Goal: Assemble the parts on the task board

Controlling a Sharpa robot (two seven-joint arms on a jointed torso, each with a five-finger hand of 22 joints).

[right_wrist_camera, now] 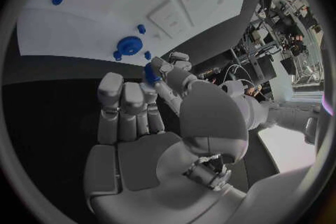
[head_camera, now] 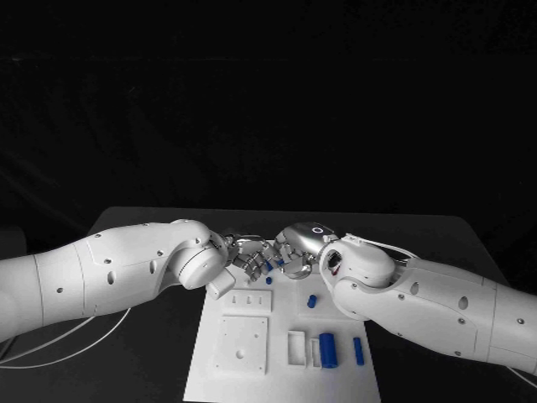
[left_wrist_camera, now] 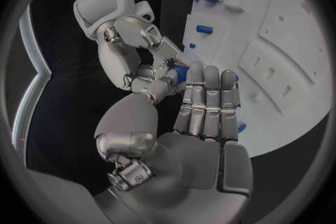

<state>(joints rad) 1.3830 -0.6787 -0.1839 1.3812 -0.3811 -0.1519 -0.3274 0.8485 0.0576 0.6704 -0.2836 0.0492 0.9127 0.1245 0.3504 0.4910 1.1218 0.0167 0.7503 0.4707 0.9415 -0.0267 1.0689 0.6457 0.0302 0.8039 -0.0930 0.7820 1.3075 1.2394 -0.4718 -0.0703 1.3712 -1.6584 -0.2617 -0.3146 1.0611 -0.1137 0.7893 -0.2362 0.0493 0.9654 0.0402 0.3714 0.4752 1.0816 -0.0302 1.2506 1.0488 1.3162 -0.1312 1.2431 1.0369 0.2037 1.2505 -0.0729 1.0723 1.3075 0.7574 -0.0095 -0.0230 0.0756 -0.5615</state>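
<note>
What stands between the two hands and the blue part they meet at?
Nothing visible. The left hand and right hand meet over the board's far end, and fingertips of both touch the blue part.

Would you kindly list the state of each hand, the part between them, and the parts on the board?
left hand: fingers still partly open around a small blue part over the far end of the task board.
right hand: fingertips on the same part.
blue cylinder: lying on the board, untouched.
small blue peg: on the board, untouched.
</note>
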